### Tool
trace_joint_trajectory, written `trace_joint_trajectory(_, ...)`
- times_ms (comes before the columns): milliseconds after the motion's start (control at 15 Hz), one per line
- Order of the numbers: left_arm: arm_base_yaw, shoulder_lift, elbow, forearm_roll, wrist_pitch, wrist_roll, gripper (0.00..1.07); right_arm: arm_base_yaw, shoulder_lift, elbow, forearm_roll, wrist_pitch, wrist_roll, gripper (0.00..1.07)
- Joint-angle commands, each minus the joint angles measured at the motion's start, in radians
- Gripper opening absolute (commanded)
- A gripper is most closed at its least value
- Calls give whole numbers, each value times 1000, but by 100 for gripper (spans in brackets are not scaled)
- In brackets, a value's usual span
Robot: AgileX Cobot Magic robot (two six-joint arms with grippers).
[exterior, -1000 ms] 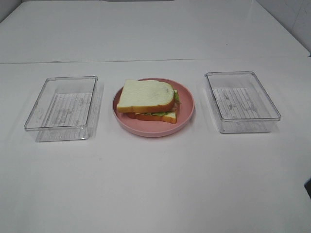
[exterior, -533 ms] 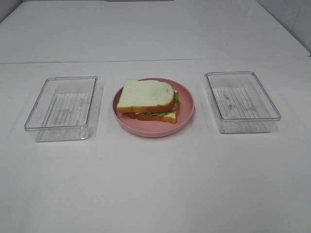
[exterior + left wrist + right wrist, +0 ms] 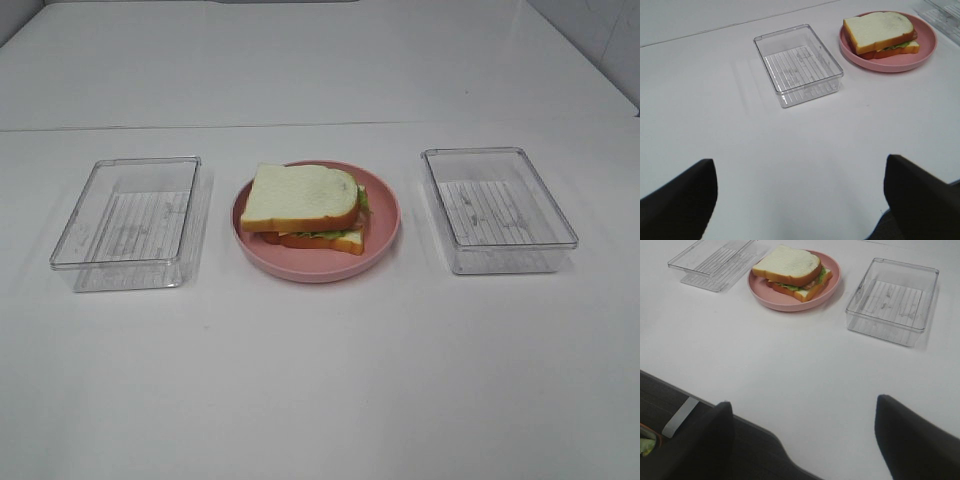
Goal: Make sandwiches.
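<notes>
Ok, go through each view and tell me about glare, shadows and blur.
Exterior high view: even, soft light, only faint shadows beside the two clear trays, mild sheen on the table. Left wrist view: sharp on the sandwich, dark blurred fingers in the foreground. Right wrist view: fingers equally blurred, the rest crisp.

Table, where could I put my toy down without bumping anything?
The wide white table in front of the plate and both trays is bare. So is the strip behind them. Each tray, left and right, holds nothing. The gaps between plate and trays are narrow. The plate is taken by the sandwich.
</notes>
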Motion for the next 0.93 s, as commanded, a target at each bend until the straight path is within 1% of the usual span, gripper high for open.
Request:
trace_joint_trajectory(67, -7, -8, 1, 0, -9, 0, 86, 2, -4, 3, 6, -9, -9, 74)
trace_joint_trajectory(400, -7, -8, 1, 0, -9, 0, 86, -1, -5, 3, 6, -9, -9, 74)
trace_joint_trajectory(533, 12, -10, 1, 0, -9, 0, 86, -46, -5, 3, 7, -9, -9, 74)
trace_joint_trajectory(600, 55, -9, 1, 0, -9, 0, 86, -101, -6, 3, 7, -9, -9, 74)
trace_joint_trajectory(667, 160, -9, 1, 0, -9, 0, 86, -209, -6, 3, 7, -9, -9, 74)
trace_joint_trajectory(733, 191, -9, 1, 0, -9, 0, 86, -236, -6, 3, 7, -9, -9, 74)
trace_joint_trajectory(867, 286, -25, 1, 0, -9, 0, 86, -313, -6, 3, 7, -9, -9, 74)
trace_joint_trajectory(933, 306, -25, 1, 0, -9, 0, 86, -329, -7, 3, 7, -9, -9, 74)
